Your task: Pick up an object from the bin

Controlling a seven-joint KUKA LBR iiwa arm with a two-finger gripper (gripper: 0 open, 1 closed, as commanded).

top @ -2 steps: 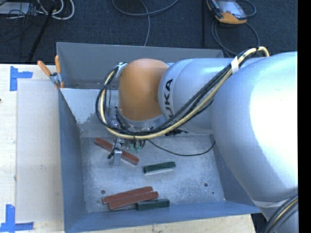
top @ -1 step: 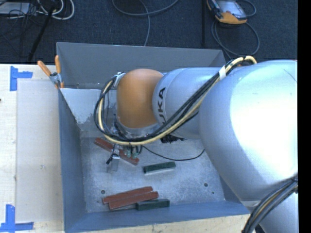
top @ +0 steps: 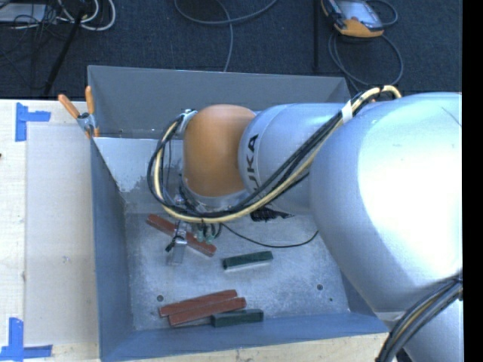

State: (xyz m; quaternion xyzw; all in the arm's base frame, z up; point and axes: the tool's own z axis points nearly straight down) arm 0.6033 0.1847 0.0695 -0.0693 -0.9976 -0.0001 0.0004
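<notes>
My gripper (top: 176,250) hangs below the orange wrist cover in the left middle of the bin. It comes down right at a red-brown flat bar (top: 160,223), which lies slanted under it and runs on to its right. The gripper hides the bar's middle, so I cannot see whether it grips the bar. A dark green bar (top: 247,260) lies on the floor a little to the right of the gripper.
Near the bin's front wall lie two red-brown bars (top: 202,307) side by side, with another dark green bar (top: 237,318) just in front of them. The arm covers the bin's back right part.
</notes>
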